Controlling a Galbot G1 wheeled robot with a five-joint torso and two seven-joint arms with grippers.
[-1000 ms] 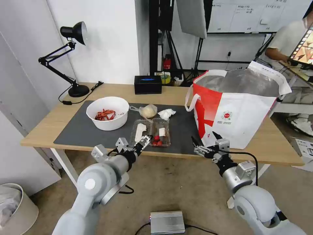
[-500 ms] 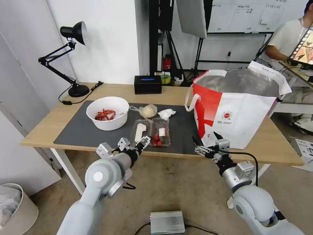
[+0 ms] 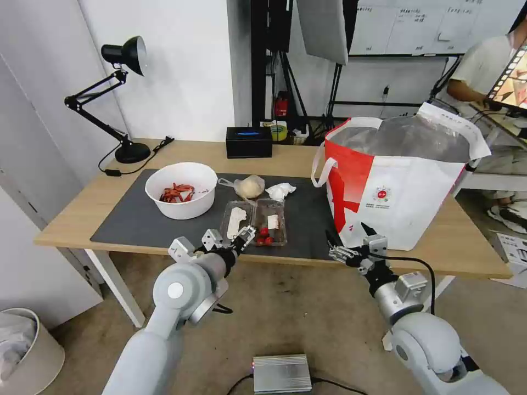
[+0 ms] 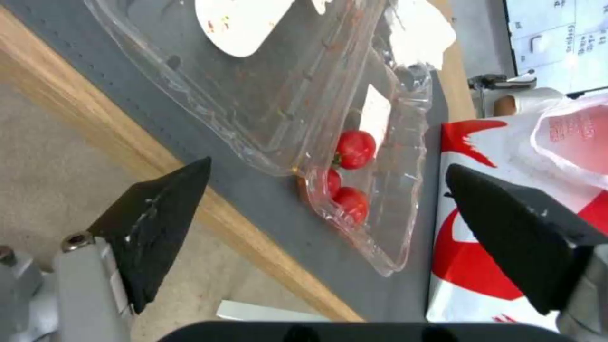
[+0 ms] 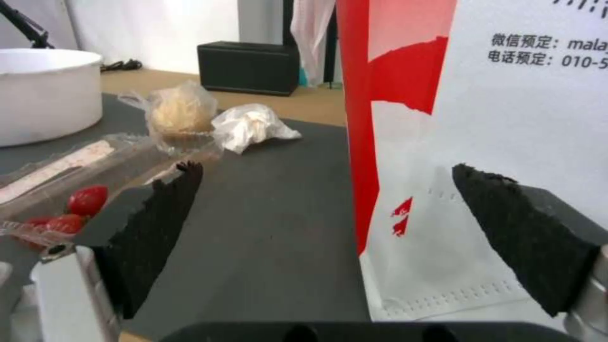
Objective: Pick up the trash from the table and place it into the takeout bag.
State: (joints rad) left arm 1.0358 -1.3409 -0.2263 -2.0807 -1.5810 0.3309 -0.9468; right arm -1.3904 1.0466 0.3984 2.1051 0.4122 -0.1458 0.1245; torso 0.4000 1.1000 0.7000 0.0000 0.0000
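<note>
Since a second ago the left arm has swung its elbow inward, while its gripper (image 3: 241, 240) stays at the near table edge, jaws spread wide and empty. Everything on the table (image 3: 77, 211) has kept its place.

On the dark mat (image 3: 143, 225), the white bowl (image 3: 181, 190) holds red scraps. At its 4 o'clock lies the clear tray (image 3: 254, 222), opened flat, with a white card in one half and three small red tomatoes (image 4: 351, 152) plus a white slip in the other. The baggie (image 3: 248, 186) with its yellowish lump and the crumpled tissue (image 3: 280, 191) lie just beyond the tray, at its 12 o'clock.

From the left gripper, the tray's near corner sits just ahead at 12 o'clock, not touched. The takeout bag (image 3: 401, 186) stands open at the table's right end, foil lining showing. The right gripper (image 3: 345, 241) hovers at the near edge, just before the bag's lower left corner, also wide open and holding nothing.
</note>
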